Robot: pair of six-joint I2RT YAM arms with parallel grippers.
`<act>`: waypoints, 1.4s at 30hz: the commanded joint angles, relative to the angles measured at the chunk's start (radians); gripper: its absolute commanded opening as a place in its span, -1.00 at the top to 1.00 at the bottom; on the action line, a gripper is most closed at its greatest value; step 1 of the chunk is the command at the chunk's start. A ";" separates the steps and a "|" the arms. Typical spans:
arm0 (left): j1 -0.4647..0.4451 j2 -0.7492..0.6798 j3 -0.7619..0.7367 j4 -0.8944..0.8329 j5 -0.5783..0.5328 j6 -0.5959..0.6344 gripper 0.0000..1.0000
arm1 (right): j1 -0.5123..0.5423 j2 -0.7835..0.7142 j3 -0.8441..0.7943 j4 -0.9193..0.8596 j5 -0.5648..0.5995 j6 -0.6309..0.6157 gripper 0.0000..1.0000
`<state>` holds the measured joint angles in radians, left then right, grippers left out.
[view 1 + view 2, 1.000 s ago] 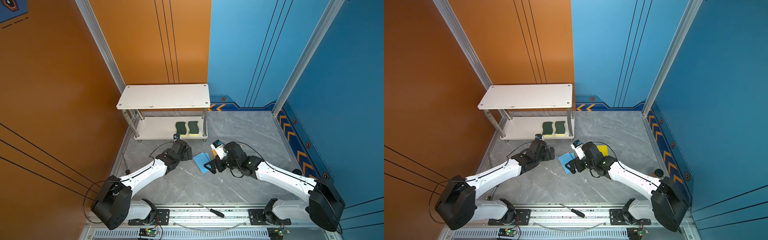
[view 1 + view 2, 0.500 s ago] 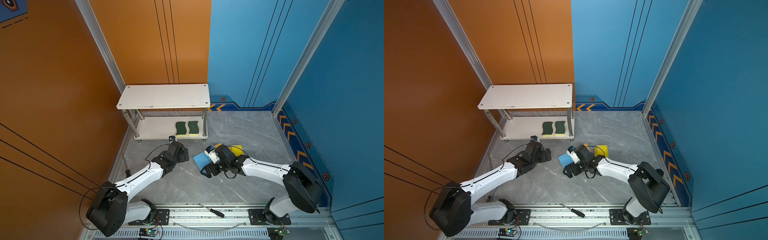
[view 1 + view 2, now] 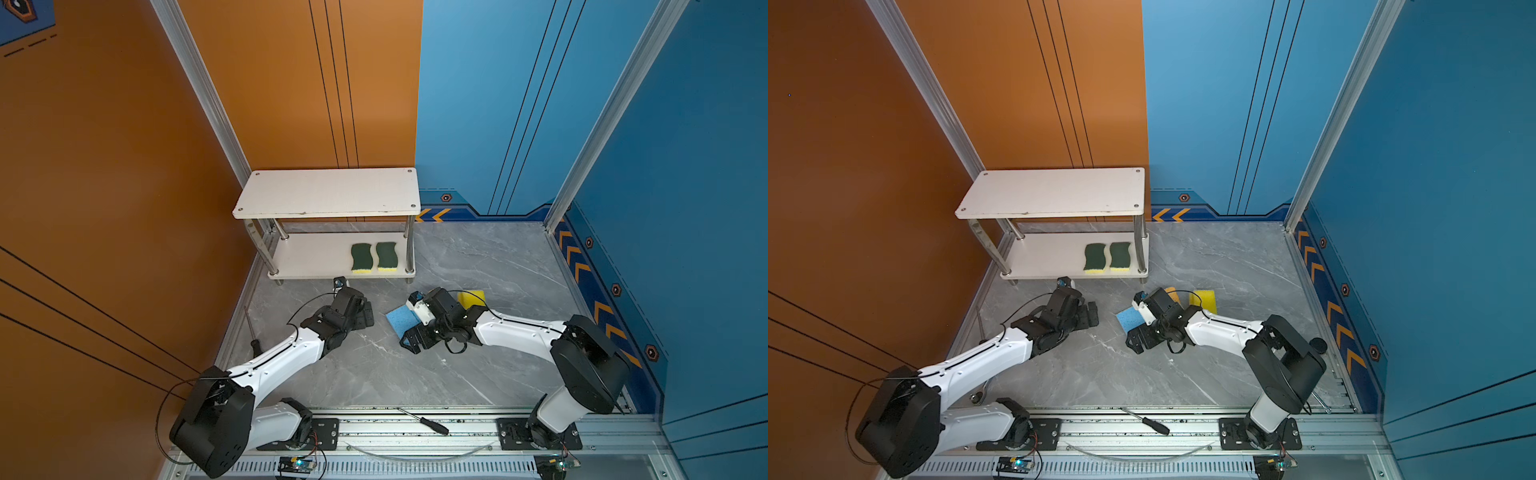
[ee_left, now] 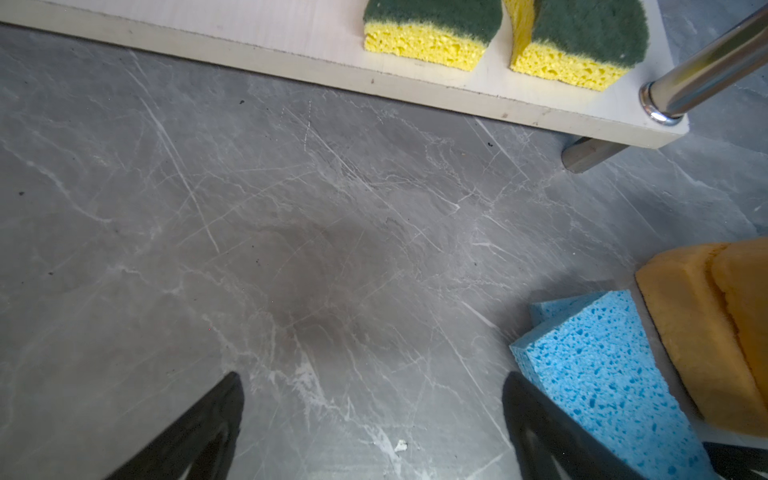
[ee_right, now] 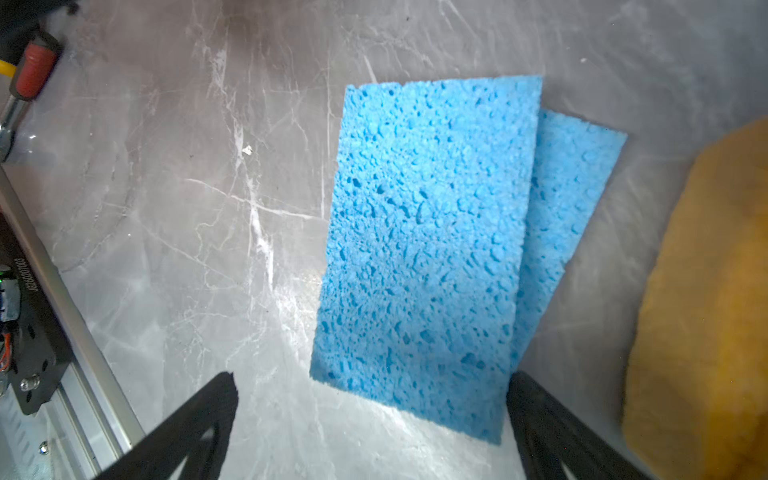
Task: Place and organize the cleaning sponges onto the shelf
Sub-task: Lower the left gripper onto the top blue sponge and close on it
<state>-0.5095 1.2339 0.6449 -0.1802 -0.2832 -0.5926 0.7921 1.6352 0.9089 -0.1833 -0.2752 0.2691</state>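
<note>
Sponges are only partly put away. Two green-topped sponges (image 3: 360, 257) lie side by side on the low board of the shelf (image 3: 328, 193), at its 3 o'clock end. Nothing shows on the top board.

The other sponges lie on the grey surface (image 3: 374, 374), toward 5 o'clock from the shelf. Two blue sponges (image 5: 424, 249) lie flat, one partly on top of the other. Near them, at about 2 o'clock, are two orange sponges (image 4: 698, 332). A yellow sponge (image 3: 471, 298) sits at 3 o'clock from those. The right arm (image 3: 519, 332) hides part of this bunch, so I cannot tell how many yellow ones there are.

The right arm is low over the blue sponges. Its jaws are wide open. The near end of the top blue sponge sits between them, but they are not squeezing it.

The left arm (image 3: 291, 353) has its jaws wide open too, holding nothing. They are over bare surface between the shelf and the blue sponges.

So I think two sponges are done and most of the job is left. The blue ones look like the next to go.
</note>
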 commanded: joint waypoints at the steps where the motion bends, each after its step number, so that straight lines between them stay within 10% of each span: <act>1: 0.011 -0.003 -0.011 0.001 0.022 -0.007 -0.95 | 0.005 0.014 0.029 -0.047 0.037 -0.004 -1.00; 32: 0.020 -0.100 -0.100 0.028 0.025 -0.050 -0.95 | 0.055 0.253 0.246 0.039 -0.289 -0.046 -1.00; 42: 0.020 -0.072 -0.065 0.074 0.171 0.030 -0.95 | -0.005 0.083 0.148 0.006 -0.262 -0.053 -1.00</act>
<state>-0.4908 1.1385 0.5484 -0.1219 -0.1844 -0.5987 0.8185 1.8015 1.0840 -0.1589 -0.5285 0.2317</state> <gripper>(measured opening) 0.976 0.999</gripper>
